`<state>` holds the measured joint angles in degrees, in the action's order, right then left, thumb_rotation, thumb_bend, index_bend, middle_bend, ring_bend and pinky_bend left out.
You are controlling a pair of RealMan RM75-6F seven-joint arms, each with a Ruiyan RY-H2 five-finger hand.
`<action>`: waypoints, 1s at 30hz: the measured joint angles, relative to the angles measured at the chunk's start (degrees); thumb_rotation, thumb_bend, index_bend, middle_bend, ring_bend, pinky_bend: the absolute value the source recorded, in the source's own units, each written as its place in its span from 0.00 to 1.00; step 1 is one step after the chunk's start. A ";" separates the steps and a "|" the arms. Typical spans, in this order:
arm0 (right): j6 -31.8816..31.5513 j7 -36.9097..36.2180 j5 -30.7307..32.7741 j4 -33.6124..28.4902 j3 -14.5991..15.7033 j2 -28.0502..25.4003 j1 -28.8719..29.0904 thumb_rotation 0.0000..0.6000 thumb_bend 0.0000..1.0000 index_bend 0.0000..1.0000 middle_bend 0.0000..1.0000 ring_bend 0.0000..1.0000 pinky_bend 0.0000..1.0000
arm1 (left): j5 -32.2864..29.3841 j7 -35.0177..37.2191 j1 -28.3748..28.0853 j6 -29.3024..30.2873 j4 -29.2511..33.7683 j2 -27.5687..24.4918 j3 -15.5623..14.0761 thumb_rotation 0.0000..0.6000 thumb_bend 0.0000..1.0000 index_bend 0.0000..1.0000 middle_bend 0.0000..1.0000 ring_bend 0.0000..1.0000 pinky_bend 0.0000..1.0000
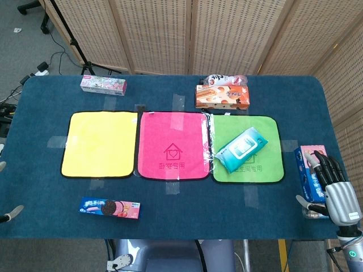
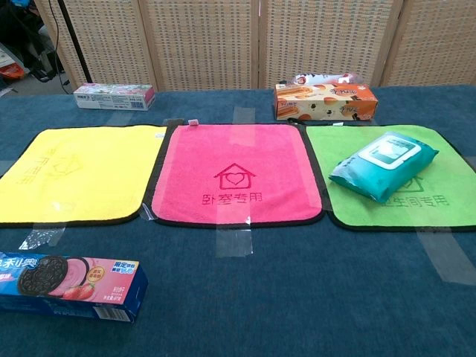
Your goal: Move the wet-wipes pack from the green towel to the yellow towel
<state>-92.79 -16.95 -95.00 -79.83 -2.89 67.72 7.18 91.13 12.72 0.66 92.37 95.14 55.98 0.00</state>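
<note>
A teal wet-wipes pack point(image 1: 241, 149) point(image 2: 383, 164) lies diagonally on the green towel point(image 1: 266, 170) point(image 2: 446, 204), at the right of a row of three towels. The yellow towel point(image 1: 100, 144) point(image 2: 74, 175) lies bare at the left end, with a pink towel point(image 1: 173, 146) point(image 2: 234, 175) between them. My right hand point(image 1: 334, 190) hovers at the table's right edge, well right of the pack, fingers spread and holding nothing. At the left edge of the head view only grey fingertips point(image 1: 12, 212) of my left hand show. Neither hand appears in the chest view.
A blue box point(image 1: 307, 173) lies under my right hand. An orange snack box point(image 1: 222, 96) point(image 2: 325, 101) with a bag behind it stands beyond the green towel. A pink-green box point(image 1: 103, 85) point(image 2: 114, 95) sits at back left. A cookie pack point(image 1: 110, 208) point(image 2: 67, 284) lies at front left.
</note>
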 measured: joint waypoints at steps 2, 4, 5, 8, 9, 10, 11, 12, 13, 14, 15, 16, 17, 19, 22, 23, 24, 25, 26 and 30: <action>0.27 -0.56 -0.03 -0.33 0.16 -0.35 0.04 1.00 0.08 0.00 0.00 0.00 0.00 | -0.05 0.07 0.07 0.05 -0.06 0.01 0.00 1.00 0.00 0.00 0.00 0.00 0.00; 0.26 -0.66 -0.17 -0.48 0.25 -0.55 0.06 1.00 0.12 0.00 0.00 0.00 0.00 | -0.03 0.06 0.10 0.11 -0.10 0.04 0.00 1.00 0.00 0.00 0.00 0.00 0.00; 0.27 -0.73 -0.20 -0.50 0.29 -0.57 0.07 1.00 0.14 0.00 0.00 0.00 0.00 | -0.02 0.01 0.10 0.12 -0.10 0.06 0.01 1.00 0.00 0.00 0.00 0.00 0.00; 0.46 -2.10 -0.57 -0.62 0.54 -0.78 0.22 1.00 0.24 0.00 0.00 0.00 0.00 | -0.05 -0.37 -0.08 -0.32 0.00 0.12 0.00 1.00 0.00 0.00 0.00 0.00 0.00; 0.55 -3.11 -0.70 -0.63 0.62 -0.87 0.32 1.00 0.29 0.00 0.00 0.00 0.00 | -0.13 -0.56 -0.19 -0.56 0.08 0.13 0.01 1.00 0.00 0.00 0.00 0.00 0.00; 0.67 -3.90 -0.78 -0.63 0.67 -0.91 0.44 1.00 0.35 0.00 0.00 0.00 0.00 | -0.22 -0.62 -0.28 -0.75 0.18 0.13 0.04 1.00 0.00 0.00 0.00 0.00 0.00; 0.93 -4.57 -0.84 -0.62 0.72 -0.91 0.63 1.00 0.40 0.00 0.00 0.00 0.00 | -0.32 -0.64 -0.41 -0.95 0.28 0.10 0.11 1.00 0.00 0.00 0.00 0.00 0.00; 1.54 -5.07 -0.93 -0.63 0.80 -0.88 0.96 1.00 0.48 0.00 0.00 0.00 0.00 | -0.52 -0.67 -0.56 -1.14 0.39 0.07 0.24 1.00 0.00 0.00 0.00 0.00 0.00; 2.17 -5.17 -1.01 -0.68 0.88 -0.87 1.28 1.00 0.55 0.00 0.00 0.00 0.00 | -0.70 -0.69 -0.65 -1.28 0.46 0.04 0.33 1.00 0.00 0.00 0.00 0.00 0.00; 2.93 -5.22 -1.11 -0.79 0.97 -0.89 1.67 1.00 0.63 0.00 0.00 0.00 0.00 | -0.87 -0.70 -0.75 -1.44 0.55 -0.01 0.42 1.00 0.00 0.00 0.00 0.00 0.00; 4.16 -5.41 -1.26 -1.12 1.12 -1.00 2.29 1.00 0.68 0.00 0.00 0.00 0.00 | -1.06 -0.73 -0.85 -1.62 0.69 -0.08 0.52 1.00 0.00 0.00 0.00 0.00 0.00; 5.25 -5.69 -1.36 -1.56 1.23 -1.17 2.85 1.00 0.76 0.00 0.00 0.00 0.00 | -1.15 -0.77 -0.91 -1.72 0.81 -0.14 0.57 1.00 0.00 0.00 0.00 0.00 0.00; 6.48 -6.12 -1.44 -2.19 1.34 -1.42 3.49 1.00 0.82 0.00 0.00 0.00 0.00 | -1.19 -0.80 -0.94 -1.77 0.92 -0.20 0.59 1.00 0.00 0.00 0.00 0.00 0.00; 9.84 -7.52 -1.45 -4.32 1.48 -2.23 5.28 1.00 0.96 0.00 0.00 0.00 0.00 | -1.20 -0.87 -0.98 -1.79 1.15 -0.34 0.63 1.00 0.00 0.00 0.00 0.00 0.00; 15.42 -9.63 -0.72 -7.64 1.38 -3.39 8.15 1.00 1.00 0.00 0.00 0.00 0.00 | -1.19 -0.92 -0.96 -1.77 1.58 -0.49 0.61 1.00 0.00 0.00 0.00 0.00 0.00; 17.89 -10.63 -0.04 -9.07 1.28 -3.89 9.31 1.00 1.00 0.00 0.00 0.00 0.00 | -1.17 -0.96 -0.95 -1.75 1.78 -0.56 0.61 1.00 0.00 0.00 0.00 0.00 0.00; 19.81 -11.50 0.61 -10.17 1.19 -4.28 10.19 1.00 1.00 0.00 0.00 0.00 0.00 | -1.06 -1.05 -0.94 -1.64 2.00 -0.64 0.62 1.00 0.00 0.00 0.00 0.00 0.00; 21.78 -12.49 1.36 -11.21 1.06 -4.66 11.08 1.00 1.00 0.00 0.00 0.00 0.00 | -0.98 -1.16 -0.94 -1.56 2.10 -0.67 0.63 1.00 0.00 0.00 0.00 0.00 0.00; 23.81 -13.53 2.19 -12.15 0.92 -5.03 12.00 1.00 1.00 0.00 0.00 0.00 0.00 | -0.92 -1.28 -0.93 -1.50 2.24 -0.70 0.63 1.00 0.00 0.00 0.00 0.00 0.00; 33.15 -17.41 6.90 -14.85 -0.02 -6.27 16.43 1.00 1.00 0.00 0.00 0.00 0.00 | -1.00 -1.36 -1.00 -1.62 2.81 -0.90 0.68 1.00 0.00 0.00 0.00 0.00 0.00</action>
<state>-59.64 -34.36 -88.10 -94.68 -2.91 61.45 23.60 90.13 11.37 -0.34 90.76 97.95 55.08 0.68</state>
